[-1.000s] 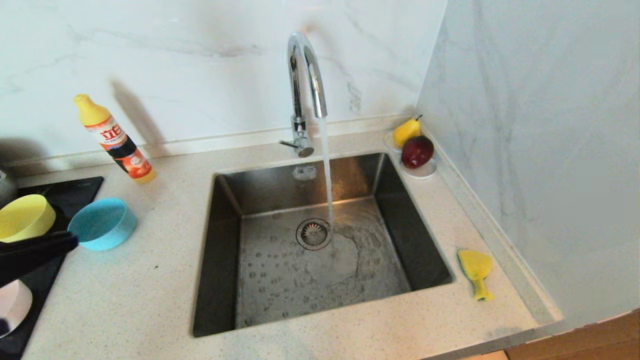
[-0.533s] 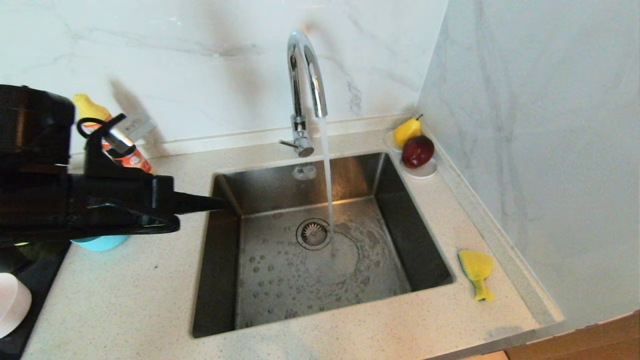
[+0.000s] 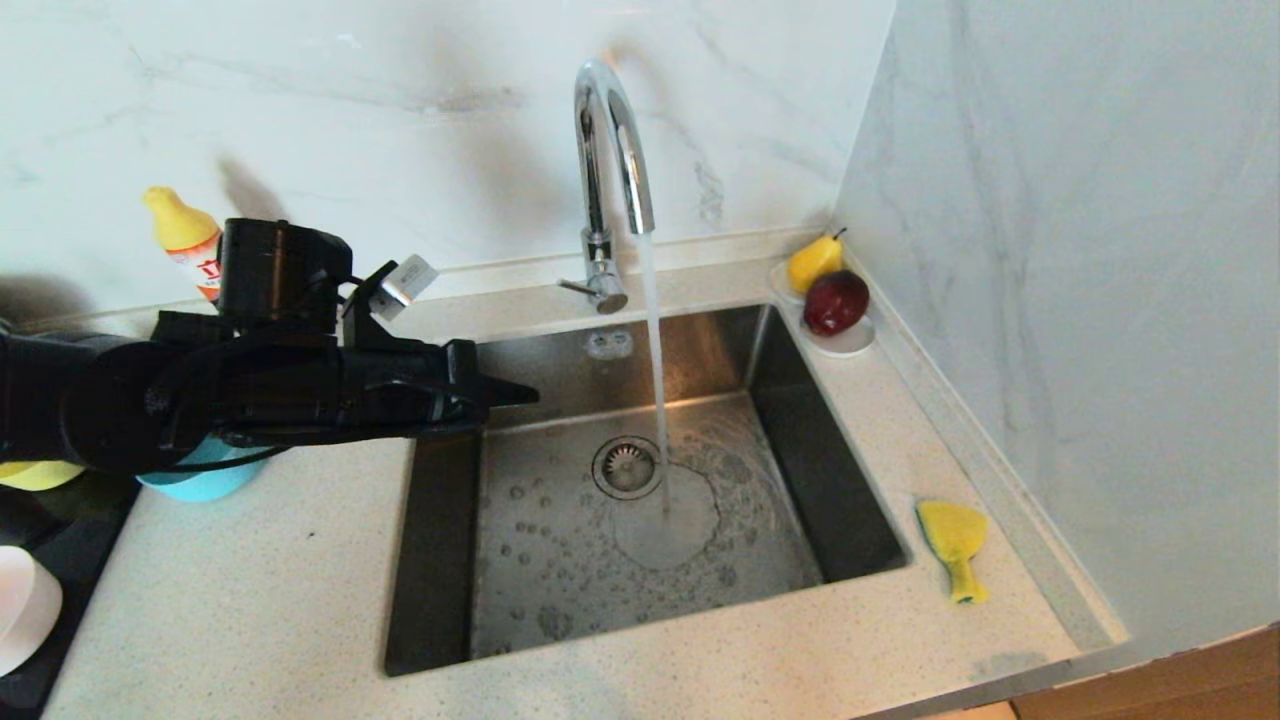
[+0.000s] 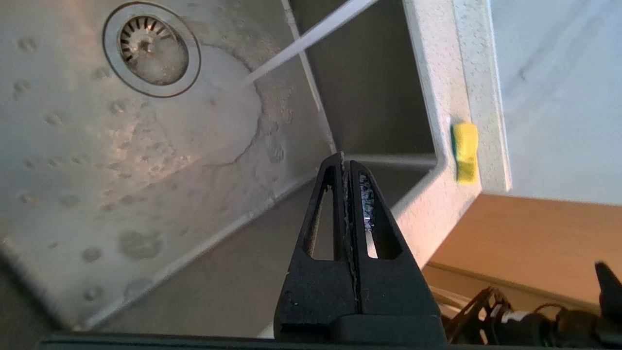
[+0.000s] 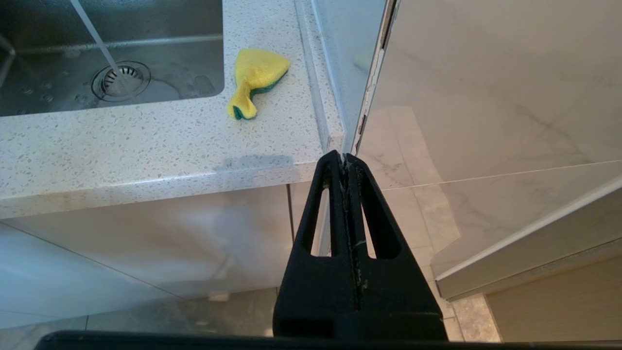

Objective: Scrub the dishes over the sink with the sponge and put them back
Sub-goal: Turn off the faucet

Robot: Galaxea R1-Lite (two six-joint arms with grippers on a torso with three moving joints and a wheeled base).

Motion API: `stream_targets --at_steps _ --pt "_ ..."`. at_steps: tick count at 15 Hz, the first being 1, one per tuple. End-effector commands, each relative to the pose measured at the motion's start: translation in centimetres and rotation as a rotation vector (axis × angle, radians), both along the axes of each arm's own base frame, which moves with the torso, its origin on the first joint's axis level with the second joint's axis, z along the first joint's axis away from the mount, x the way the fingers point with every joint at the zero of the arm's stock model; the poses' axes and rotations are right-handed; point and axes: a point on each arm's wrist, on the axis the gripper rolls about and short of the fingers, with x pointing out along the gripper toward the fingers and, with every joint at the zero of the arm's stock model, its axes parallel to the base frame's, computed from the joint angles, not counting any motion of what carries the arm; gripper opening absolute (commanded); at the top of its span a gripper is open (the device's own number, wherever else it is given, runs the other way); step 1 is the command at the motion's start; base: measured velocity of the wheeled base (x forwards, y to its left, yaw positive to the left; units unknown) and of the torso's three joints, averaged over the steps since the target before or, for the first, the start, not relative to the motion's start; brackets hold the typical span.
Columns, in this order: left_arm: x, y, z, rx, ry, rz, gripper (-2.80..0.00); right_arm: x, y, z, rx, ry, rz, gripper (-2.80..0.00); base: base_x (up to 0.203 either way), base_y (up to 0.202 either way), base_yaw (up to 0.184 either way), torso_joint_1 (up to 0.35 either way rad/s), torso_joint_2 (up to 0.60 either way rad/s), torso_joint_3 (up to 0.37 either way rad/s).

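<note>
My left gripper [image 3: 530, 397] [image 4: 342, 155] is shut and empty, reaching level over the left rim of the steel sink [image 3: 440, 560], above the basin floor [image 4: 97, 170]. Its arm covers most of the light blue bowl [image 3: 205, 480] and the yellow bowl [image 3: 35, 475] on the left counter. The pale pink bowl [image 3: 25, 610] shows at the left edge. The yellow sponge [image 3: 950, 535] [image 5: 255, 78] [image 4: 465, 150] lies on the counter right of the sink. My right gripper [image 5: 344, 154] is shut and empty, parked higher than the counter, just off its front right corner.
Water runs from the chrome tap [image 3: 610, 150] onto the basin floor beside the drain strainer [image 3: 627, 466]. A detergent bottle [image 3: 185, 240] stands at the back left. A white saucer [image 3: 845, 345] with a pear and an apple sits in the back right corner by the wall.
My left arm has swung in from the left edge, coming down over the bowls and reaching right to the sink's left rim. It now hides most of the blue and yellow bowls.
</note>
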Motion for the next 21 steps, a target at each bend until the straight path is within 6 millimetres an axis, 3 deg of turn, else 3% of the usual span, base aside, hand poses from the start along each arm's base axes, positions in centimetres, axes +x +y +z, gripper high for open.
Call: stream_targets --at_steps 1,8,16,21 --pt "2.3 -0.6 -1.2 -0.003 0.029 0.004 -2.80 0.0 0.0 0.0 0.000 0.000 0.000 -2.80 0.000 0.000 0.000 0.000 0.00 0.000" --pt "7.2 -1.8 -2.9 -0.154 -0.007 0.067 -2.80 0.0 0.0 0.0 0.000 0.000 0.001 -2.80 0.000 0.000 0.000 0.000 0.00 0.000" --pt "10.6 -2.4 -3.7 -0.259 -0.097 0.135 -2.80 0.0 0.0 0.0 0.000 -0.001 0.001 -2.80 0.000 0.000 0.000 0.000 0.00 0.000" --pt "12.1 -2.6 -3.3 -0.310 -0.121 0.157 -2.80 0.0 0.0 0.0 0.000 0.000 0.001 -2.80 0.000 0.000 0.000 0.000 0.00 0.000"
